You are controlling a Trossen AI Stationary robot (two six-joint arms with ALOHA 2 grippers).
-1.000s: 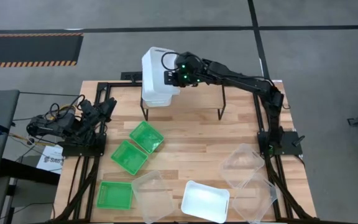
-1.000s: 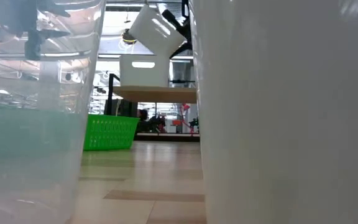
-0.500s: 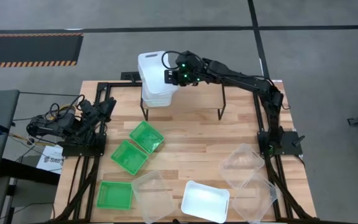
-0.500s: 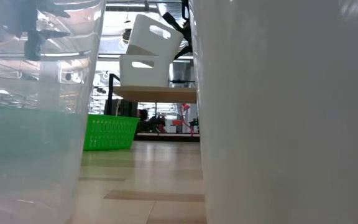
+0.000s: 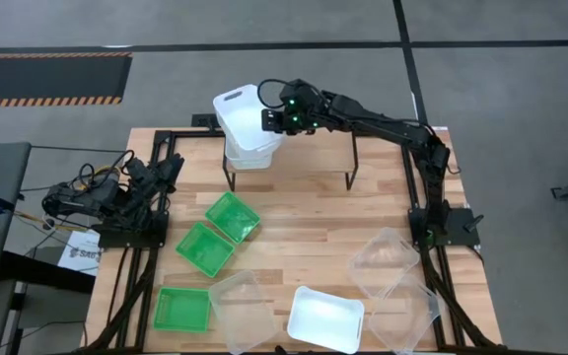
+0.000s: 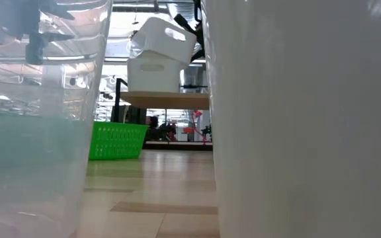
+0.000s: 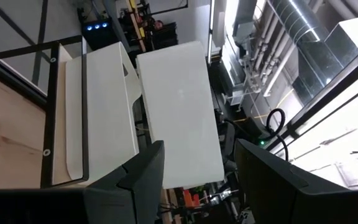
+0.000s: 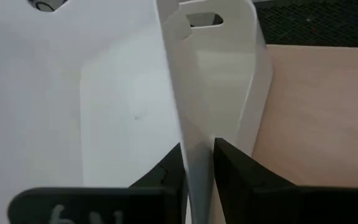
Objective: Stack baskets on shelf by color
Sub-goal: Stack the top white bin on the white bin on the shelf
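High: right gripper [image 5: 264,120] pinches rim of white basket [image 5: 237,106], tilted over a 2nd white basket [image 5: 248,156] on shelf [image 5: 314,148] left end.
Low: upper tub not seated; far edge is near.
R wrist: fingers clamp the thin wall; light, stiff, prob. slick.
Left gripper [image 7: 197,180] parked, fingers apart.

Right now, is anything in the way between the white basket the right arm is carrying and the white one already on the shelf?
Nothing visible. The right hand grips the tilted white basket by its wall, directly over the white basket on the shelf; its lower edge already meets that rim.
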